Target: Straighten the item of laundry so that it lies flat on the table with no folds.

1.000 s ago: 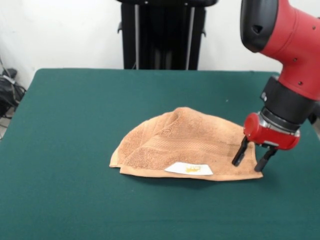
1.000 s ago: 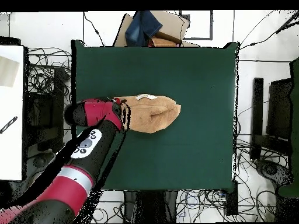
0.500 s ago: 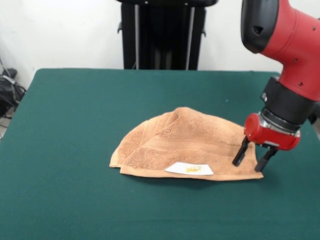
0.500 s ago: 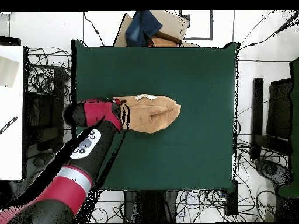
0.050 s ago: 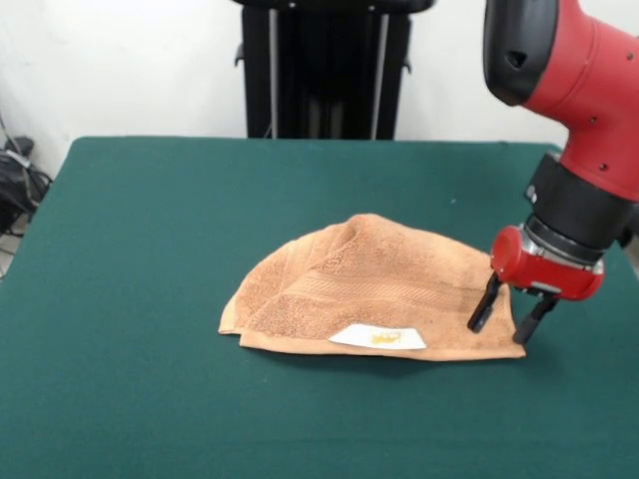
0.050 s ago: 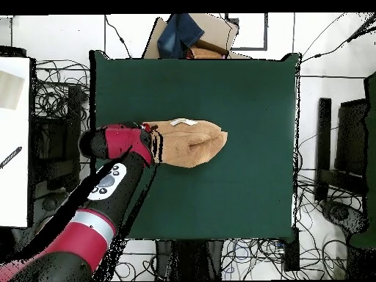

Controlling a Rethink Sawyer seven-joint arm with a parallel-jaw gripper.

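Dark green felt covers the table, on which the orange-tan towel is seen right of centre, folded over into a humped, rounded shape with its straight edge nearest. A white label with a yellow mark lies along that near edge. At the towel's right end the gripper is held with its fingers apart, straddling the corner.

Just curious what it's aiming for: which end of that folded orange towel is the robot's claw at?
The pointed end of the orange-tan terry towel on the front view's right. The red-and-black gripper stands there, open; the rounded opposite end lies apart from it.
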